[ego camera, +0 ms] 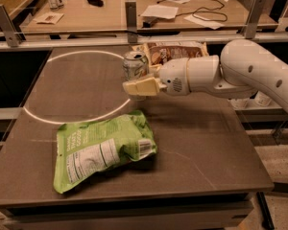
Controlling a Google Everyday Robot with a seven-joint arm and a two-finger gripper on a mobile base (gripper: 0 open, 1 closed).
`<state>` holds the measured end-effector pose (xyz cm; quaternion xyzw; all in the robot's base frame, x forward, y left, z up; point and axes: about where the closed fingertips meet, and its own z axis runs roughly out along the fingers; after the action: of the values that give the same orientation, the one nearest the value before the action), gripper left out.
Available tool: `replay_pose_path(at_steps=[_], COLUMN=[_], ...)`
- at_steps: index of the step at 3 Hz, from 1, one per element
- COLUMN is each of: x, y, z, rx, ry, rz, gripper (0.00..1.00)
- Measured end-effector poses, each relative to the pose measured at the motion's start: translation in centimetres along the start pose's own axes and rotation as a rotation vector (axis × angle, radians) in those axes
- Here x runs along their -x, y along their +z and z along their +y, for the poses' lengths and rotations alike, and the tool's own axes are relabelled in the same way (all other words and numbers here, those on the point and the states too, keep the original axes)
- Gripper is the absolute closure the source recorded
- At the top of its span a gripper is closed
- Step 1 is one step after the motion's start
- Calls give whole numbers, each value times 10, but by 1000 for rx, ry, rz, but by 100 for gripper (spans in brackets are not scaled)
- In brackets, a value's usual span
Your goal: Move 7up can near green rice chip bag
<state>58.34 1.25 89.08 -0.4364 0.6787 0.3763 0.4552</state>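
Note:
The 7up can (134,63), small and silver with green markings, is upright near the middle of the dark table (211,147). My gripper (134,84) reaches in from the right on a white arm and is shut on the can's lower part; a cream finger (141,86) hides part of the can's lower side. The green rice chip bag (103,150), lime green with its white label facing up, lies flat on the front left of the table. The can is a short way behind the bag's far edge.
A brown and cream chip bag (175,51) lies at the table's back edge, behind the gripper. A white circle line (62,120) is marked on the table's left half. A metal rail (86,41) and a cluttered desk stand behind.

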Motion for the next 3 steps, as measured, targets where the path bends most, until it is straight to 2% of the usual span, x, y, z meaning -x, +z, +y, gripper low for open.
replay_pose_path(at_steps=[1,2,3], x=[-11,-20,-27], y=[-4,-2,3], z=[10,22,35], rx=[-23,-24,8], ry=[-8,-53,-94], rz=[-22,-24,-28], gripper=[100,100,100])
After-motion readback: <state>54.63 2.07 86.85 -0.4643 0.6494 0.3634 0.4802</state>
